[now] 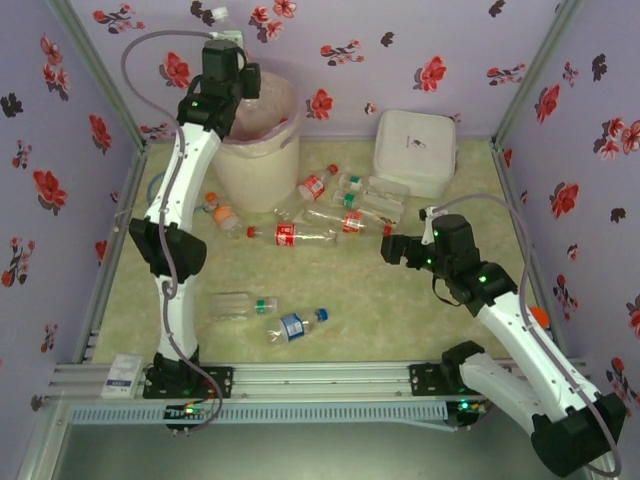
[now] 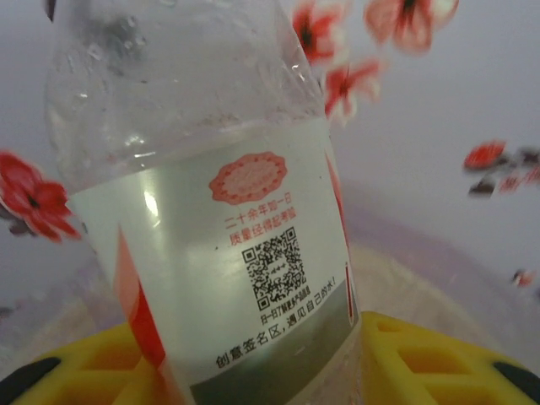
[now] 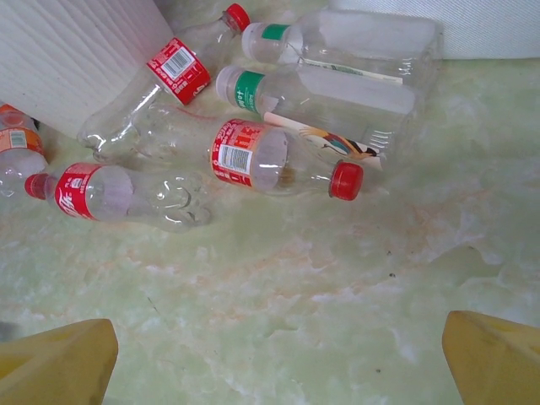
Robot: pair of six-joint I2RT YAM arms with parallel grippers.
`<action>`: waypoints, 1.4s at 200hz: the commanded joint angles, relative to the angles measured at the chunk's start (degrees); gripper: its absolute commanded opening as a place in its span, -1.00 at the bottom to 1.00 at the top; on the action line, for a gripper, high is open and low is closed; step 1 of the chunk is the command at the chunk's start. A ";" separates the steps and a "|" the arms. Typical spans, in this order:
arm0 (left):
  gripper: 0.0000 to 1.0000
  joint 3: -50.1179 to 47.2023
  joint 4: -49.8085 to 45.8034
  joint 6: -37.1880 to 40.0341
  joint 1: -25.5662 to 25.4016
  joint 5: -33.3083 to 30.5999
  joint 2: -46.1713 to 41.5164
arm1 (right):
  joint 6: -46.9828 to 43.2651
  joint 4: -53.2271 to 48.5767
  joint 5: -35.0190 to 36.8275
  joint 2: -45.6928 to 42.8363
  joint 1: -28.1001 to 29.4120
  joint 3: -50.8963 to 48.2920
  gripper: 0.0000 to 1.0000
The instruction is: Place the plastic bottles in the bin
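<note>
**One bottle over the bin, most of the table left to clear**

My left gripper [image 2: 261, 375] is clamped on a clear bottle [image 2: 211, 211] with a red-and-white label. Its yellow fingers [image 2: 439, 363] press in from either side, and the bottle stands roughly upright in the grip. In the overhead view this gripper hangs above the bin [image 1: 255, 170], toward its back-left rim, so I judge this bottle ready to drop. I cannot tell whether anything already lies inside the pink liner.

My right gripper [image 3: 278, 359] stands wide open with nothing in it, well above the table. A red-capped bottle [image 3: 278, 160] lies on its side just ahead of the fingers, cap toward me.

Beyond that, a loose cluster of bottles lies between the bin and the white box [image 1: 415, 150]. An orange-capped bottle [image 1: 222, 213] sits by the bin's foot. A green-capped bottle [image 1: 240, 304] and a blue-labelled bottle [image 1: 293, 326] lie nearer the arm bases. I count at least eight on the table, so most of the job remains.
</note>
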 commanded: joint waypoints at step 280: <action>0.98 -41.54 -4.11 4.83 -2.25 -0.48 -41.90 | 5.85 10.15 -8.58 8.86 0.01 -3.61 0.99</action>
